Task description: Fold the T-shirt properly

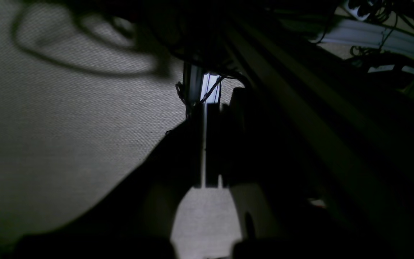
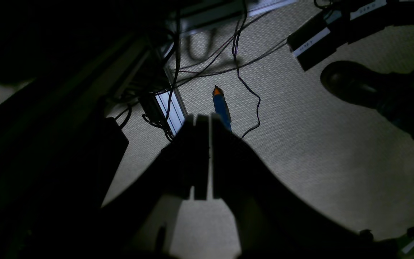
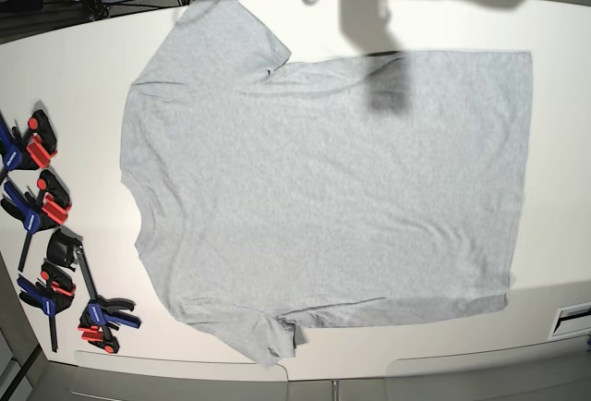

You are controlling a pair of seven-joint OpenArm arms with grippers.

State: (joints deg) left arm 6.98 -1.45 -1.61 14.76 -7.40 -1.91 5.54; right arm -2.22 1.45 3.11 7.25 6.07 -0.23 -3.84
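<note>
Grey heather cotton fills most of the base view: the large short-sleeved T-shirt [image 3: 323, 198] lies spread flat, plain side up, on the white desk [image 3: 554, 309], with its neck and sleeves toward the view's left and its straight hem toward the right. Nearest us along the front edge, one sleeve is tucked a little at its corner; we judge that it wants smoothing before any fold, or the crease will be carried into the finished shape. No fold has been made, so we take the step in hand to be the first reach. To do it well, we should take matching points on shoulder and hem, pinch only the top layers we mean to lift, and carry them over evenly so the edges land parallel.

Neither arm shows above the desk. In its wrist view our left gripper [image 1: 205, 151] hangs over woven carpet with its dark jaws brought together, only a sliver of light between them, holding nothing. Our right gripper [image 2: 203, 158] is likewise closed on nothing, above the floor near a blue and orange pen-like object [image 2: 221, 106] and loose black cables [image 2: 243, 68].

At the desk's left edge lie red, blue and black clamps [image 3: 46, 253], well apart from the shirt.
</note>
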